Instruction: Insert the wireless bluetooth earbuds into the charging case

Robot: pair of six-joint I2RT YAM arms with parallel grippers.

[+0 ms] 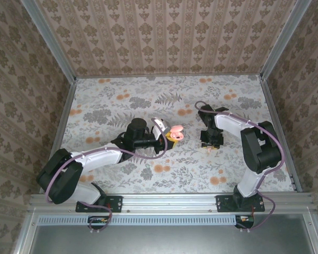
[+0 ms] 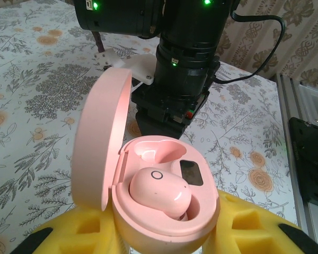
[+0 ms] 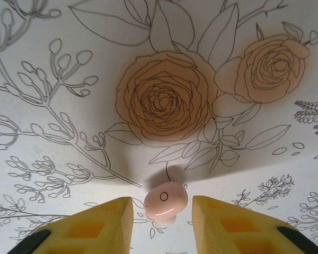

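The pink charging case (image 2: 164, 219) sits between the yellow fingers of my left gripper (image 2: 164, 238), lid (image 2: 98, 143) swung open to the left. One pale pink earbud (image 2: 159, 191) rests in its near socket; the far socket (image 2: 159, 153) is hollow. From above, the case (image 1: 176, 132) shows at the tip of my left gripper (image 1: 172, 136). The second earbud (image 3: 166, 200) lies on the floral cloth. My right gripper (image 3: 162, 211) stands open over it, a yellow finger on each side, neither touching. In the top view my right gripper (image 1: 210, 145) points straight down.
The right arm's wrist (image 2: 185, 69) looms just behind the open case in the left wrist view. A floral tablecloth (image 1: 122, 106) covers the table, with patterned walls on three sides. An aluminium rail (image 1: 169, 201) runs along the near edge.
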